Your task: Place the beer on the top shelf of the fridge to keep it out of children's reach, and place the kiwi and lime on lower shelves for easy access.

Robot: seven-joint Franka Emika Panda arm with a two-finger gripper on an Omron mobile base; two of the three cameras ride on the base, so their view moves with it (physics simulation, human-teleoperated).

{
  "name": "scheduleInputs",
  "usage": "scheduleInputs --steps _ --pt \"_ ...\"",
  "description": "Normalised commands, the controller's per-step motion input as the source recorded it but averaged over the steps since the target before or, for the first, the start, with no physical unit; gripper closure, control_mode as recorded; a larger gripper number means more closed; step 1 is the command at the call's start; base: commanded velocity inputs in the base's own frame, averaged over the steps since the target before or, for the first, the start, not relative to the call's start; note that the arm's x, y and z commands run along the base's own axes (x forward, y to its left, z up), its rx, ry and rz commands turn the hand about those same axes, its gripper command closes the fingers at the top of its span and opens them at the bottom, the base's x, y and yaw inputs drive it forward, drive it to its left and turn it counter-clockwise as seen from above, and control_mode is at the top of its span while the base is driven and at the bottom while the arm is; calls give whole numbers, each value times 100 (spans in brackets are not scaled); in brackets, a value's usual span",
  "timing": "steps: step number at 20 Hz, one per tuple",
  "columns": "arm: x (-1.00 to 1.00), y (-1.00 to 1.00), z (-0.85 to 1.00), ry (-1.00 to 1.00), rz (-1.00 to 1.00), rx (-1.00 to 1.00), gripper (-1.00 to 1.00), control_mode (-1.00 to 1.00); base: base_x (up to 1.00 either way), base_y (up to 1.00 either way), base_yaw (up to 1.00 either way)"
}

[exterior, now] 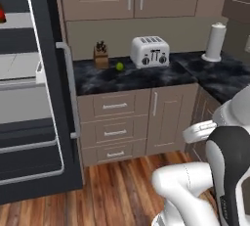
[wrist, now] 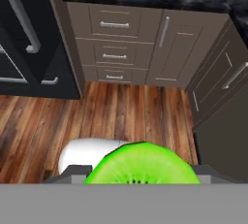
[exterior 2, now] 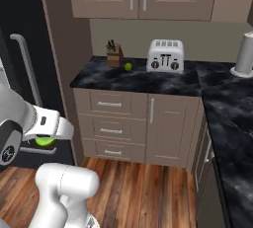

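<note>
We carry the kiwi (wrist: 143,164) in the closed gripper (wrist: 138,174): in the hand view its bright green cut face sits between the two fingertips, low above the wooden floor (wrist: 121,111). In the right base view a sliver of the same green shows under the white hand (exterior 2: 45,141), which hangs low beside the fridge (exterior 2: 20,24).

In the left base view the fridge door (exterior: 51,73) stands open. At the picture's left edge, on the top shelf (exterior: 17,20), we see a small patch of red (exterior: 2,14); this may be the beer, though too little shows for us to be sure. We judge that step probably done.

The lime (exterior: 119,66) lies on the dark counter (exterior: 141,76), between the knife block (exterior: 101,54) and the toaster (exterior: 150,51), well apart from the fridge.

The lower shelves (exterior: 19,66) show as bare pale slabs where we can see them. We judge the task roughly midway: the kiwi is in transit and not yet shelved, and the lime is untouched.
</note>
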Motion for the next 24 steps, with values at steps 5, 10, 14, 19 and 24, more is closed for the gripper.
scheduleInputs --steps 5,10,14,19,24 --pt "0 0 0 0 0 0 100 100 -22 92 1" --pt "0 0 0 0 0 0 100 100 0 100 0" --pt "0 0 0 0 0 0 100 100 1 100 0" --pt "0 0 0 0 0 0 100 100 16 92 0" --pt "0 0 0 0 0 0 100 100 31 70 0"
